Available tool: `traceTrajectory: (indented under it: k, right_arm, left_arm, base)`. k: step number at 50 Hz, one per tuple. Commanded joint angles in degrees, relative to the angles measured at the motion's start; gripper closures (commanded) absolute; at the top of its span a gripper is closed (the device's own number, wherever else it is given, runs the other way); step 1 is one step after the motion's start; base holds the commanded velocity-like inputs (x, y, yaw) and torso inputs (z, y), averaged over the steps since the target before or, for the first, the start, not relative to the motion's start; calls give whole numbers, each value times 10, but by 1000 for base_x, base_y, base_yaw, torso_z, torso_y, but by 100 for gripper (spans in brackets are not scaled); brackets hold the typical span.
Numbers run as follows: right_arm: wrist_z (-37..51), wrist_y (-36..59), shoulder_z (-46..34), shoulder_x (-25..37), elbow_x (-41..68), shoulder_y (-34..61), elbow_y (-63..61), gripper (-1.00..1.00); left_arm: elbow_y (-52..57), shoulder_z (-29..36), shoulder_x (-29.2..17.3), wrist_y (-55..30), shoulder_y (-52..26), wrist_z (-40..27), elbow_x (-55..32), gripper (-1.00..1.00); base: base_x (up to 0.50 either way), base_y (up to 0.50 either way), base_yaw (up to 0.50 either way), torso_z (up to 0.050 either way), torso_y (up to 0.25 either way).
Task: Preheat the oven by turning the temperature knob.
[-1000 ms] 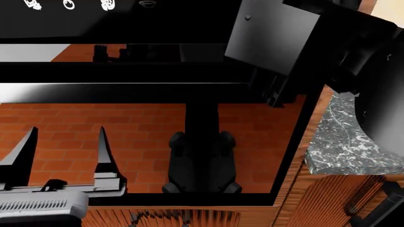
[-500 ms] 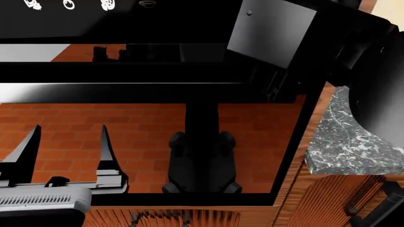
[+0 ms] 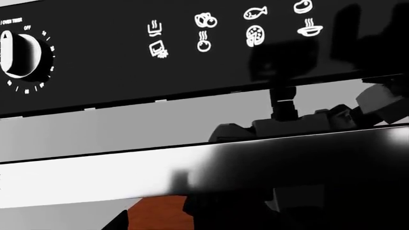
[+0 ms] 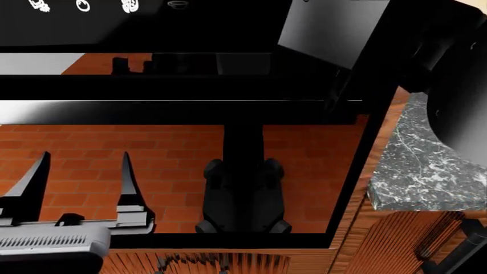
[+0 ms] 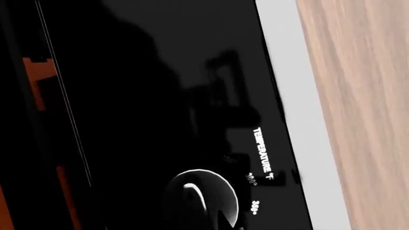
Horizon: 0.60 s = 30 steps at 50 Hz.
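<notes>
Compared with one second before, our right arm (image 4: 365, 34) had moved upward in the upper right of the head view, toward the control strip (image 3: 191, 48) of the oven (image 4: 190, 154); we judged this an approach to the temperature knob (image 5: 201, 199). This knob was round and glossy, low in the right wrist view beside the white word TEMPERATURE. Whether the right claw was open we could not tell. Our left gripper (image 4: 80, 171), in the lower left, held its two pointed fingers wide apart and empty. The oven door was mirror-like, reflecting orange brick; a speckled marble counter (image 4: 418, 171) lay at right.
</notes>
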Motion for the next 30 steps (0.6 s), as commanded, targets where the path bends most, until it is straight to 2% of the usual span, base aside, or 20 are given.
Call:
traceTrajectory:
  k: [1, 21, 30]
  right_arm:
    - [-13, -10, -1, -4, -4, -2, 0, 100]
    - [3, -59, 21, 7, -19, -34, 12, 100]
    - [36, -82, 45, 9, -16, -67, 32, 100]
  left_arm:
    - [7, -1, -2, -2, 6, -4, 1, -100]
    - [3, 0, -3, 2, 3, -4, 1, -100]
    - [4, -1, -4, 5, 7, -5, 1, -100]
  base:
    - [0, 0, 0, 0, 0]
    - [1, 0, 1, 0, 0]
    - [4, 2, 5, 0, 0]
